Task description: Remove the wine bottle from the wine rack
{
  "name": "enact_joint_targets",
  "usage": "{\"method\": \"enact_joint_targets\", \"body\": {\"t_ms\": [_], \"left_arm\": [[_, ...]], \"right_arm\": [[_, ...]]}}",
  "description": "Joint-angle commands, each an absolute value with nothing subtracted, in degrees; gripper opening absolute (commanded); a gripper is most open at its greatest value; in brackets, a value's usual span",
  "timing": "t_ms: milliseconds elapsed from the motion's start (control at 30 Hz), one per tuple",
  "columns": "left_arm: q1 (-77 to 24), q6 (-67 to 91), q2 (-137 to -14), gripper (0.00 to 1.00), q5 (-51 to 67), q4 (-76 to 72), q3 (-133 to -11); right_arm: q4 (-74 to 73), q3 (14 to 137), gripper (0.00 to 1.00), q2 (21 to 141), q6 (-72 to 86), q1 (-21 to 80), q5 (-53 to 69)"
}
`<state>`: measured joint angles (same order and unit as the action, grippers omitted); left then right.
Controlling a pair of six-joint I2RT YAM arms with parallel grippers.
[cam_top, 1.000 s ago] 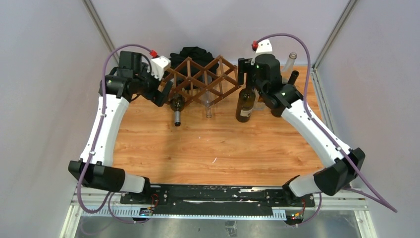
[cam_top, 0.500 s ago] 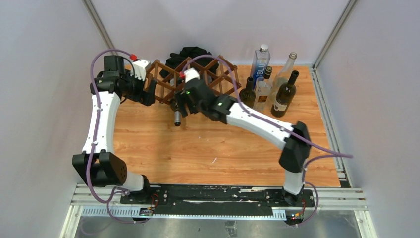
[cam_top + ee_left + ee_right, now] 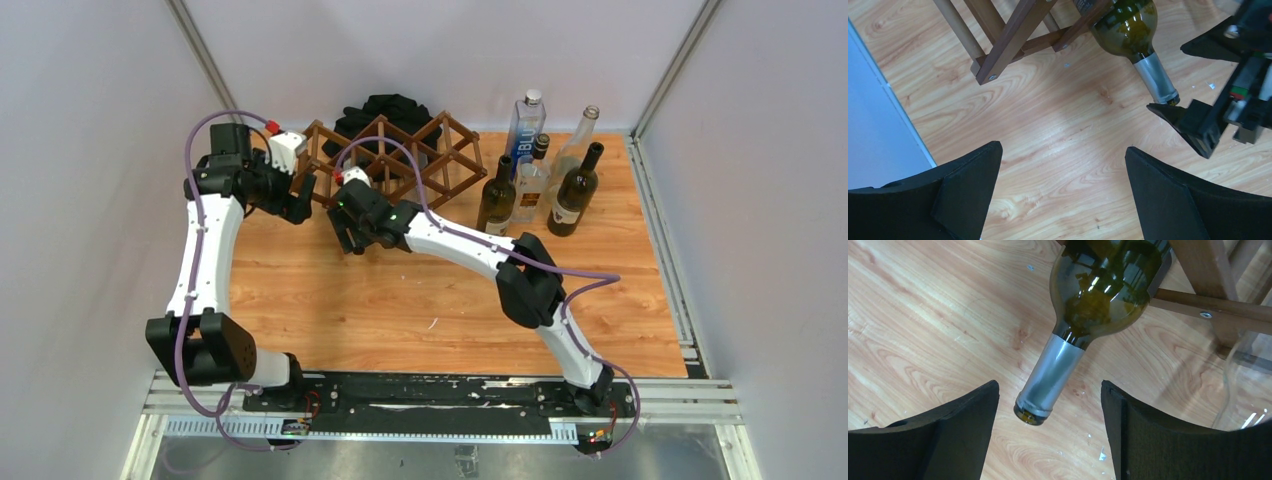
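Green-glass wine bottle (image 3: pixel 1098 295) lies in the dark brown wooden lattice rack (image 3: pixel 400 155) at upper centre of the overhead view, its foil-wrapped neck poking out over the wooden desk (image 3: pixel 923 315). Your right hand (image 3: pixel 1049 386) is spread either side of that neck (not gripping yet). Centre it, close on the foil, then draw straight out along the bottle's axis. Your left hand (image 3: pixel 1063 148) is spread too, beside the rack's left end.

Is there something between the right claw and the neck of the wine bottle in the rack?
Nothing visible does. The right claw is open, and the neck of the wine bottle shows between its fingers, only bare table beneath. The wine rack holds its body behind.
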<state>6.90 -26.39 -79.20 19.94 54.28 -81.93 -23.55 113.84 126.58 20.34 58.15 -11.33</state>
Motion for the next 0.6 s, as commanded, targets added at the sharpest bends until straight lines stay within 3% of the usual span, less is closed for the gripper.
{"method": "enact_joint_targets", "body": {"t_ms": [0, 333, 567], "left_arm": [[7.47, -27.52, -76.83, 1.00, 20.71, 53.35, -81.74], [7.48, -28.71, -74.22, 1.00, 21.45, 53.35, -80.52], [7.47, -29.50, -74.38, 1.00, 22.78, 53.26, -79.42]], "right_arm": [[-22.71, 116.10, 0.78, 129.36, 23.90, 57.98, -14.96], [-20.54, 118.19, 0.64, 133.73, 27.62, 57.39, -17.01], [-18.05, 115.36, 0.44, 132.82, 29.68, 57.43, -16.05]]}}
